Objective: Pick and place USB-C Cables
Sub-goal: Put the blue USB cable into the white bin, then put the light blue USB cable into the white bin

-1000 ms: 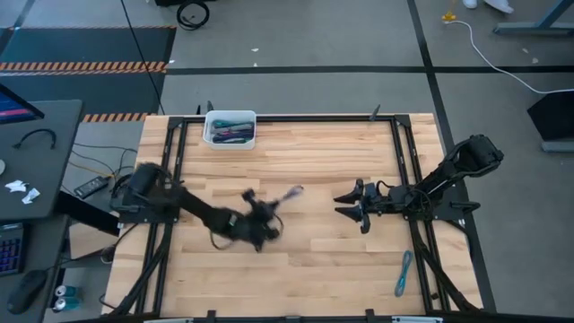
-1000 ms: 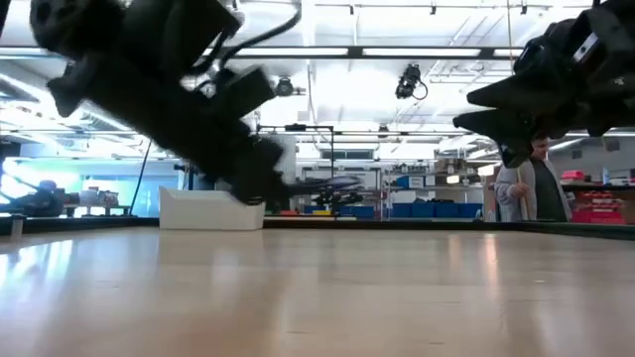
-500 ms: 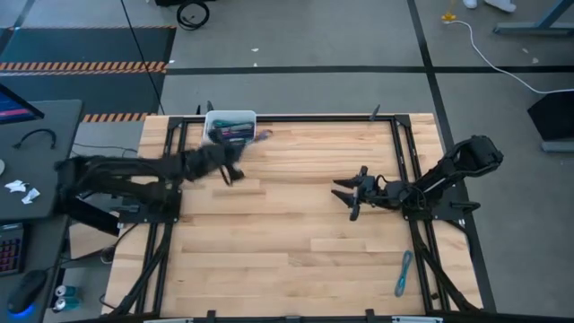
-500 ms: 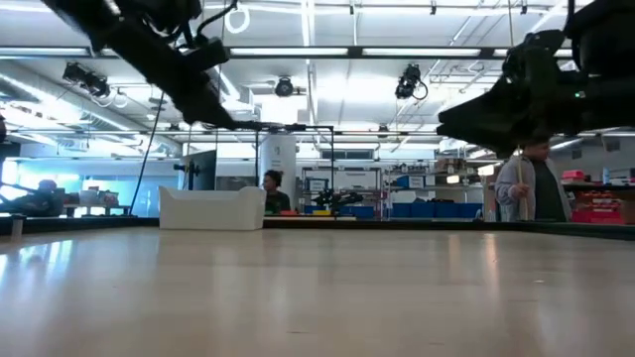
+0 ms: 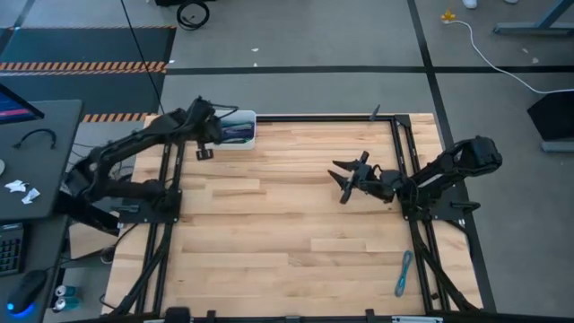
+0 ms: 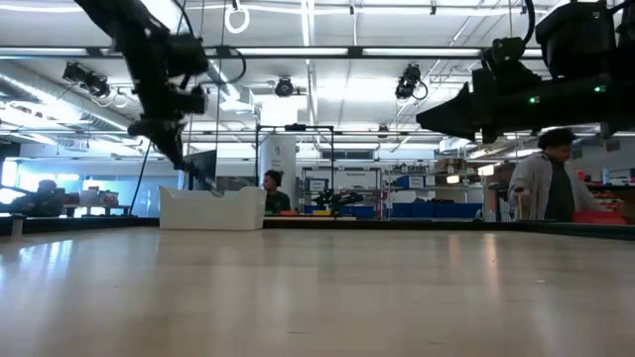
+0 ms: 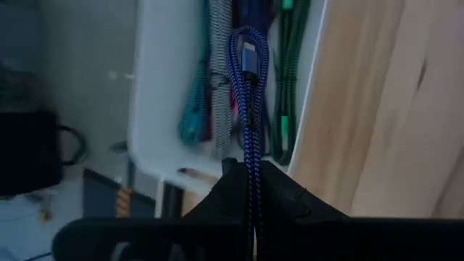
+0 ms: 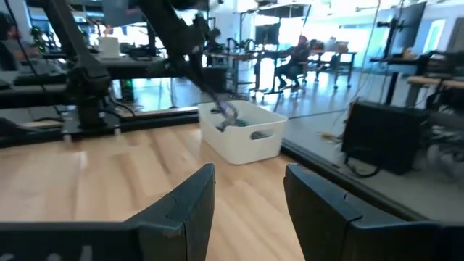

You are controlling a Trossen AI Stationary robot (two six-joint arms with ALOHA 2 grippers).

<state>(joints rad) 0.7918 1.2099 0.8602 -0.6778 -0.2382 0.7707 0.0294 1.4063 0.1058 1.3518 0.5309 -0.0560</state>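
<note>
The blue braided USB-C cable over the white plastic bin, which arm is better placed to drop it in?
Left. The left gripper is shut on the blue braided USB-C cable, hanging over the white plastic bin. The right gripper is open mid-table, holding nothing.

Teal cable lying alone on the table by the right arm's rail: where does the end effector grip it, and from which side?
Probably mid-length on the teal cable, from straight above, fingers closing across its narrow width. It lies flat and nearly straight on the wood, with the frame rail close beside it, so a side approach looks cramped.
</note>
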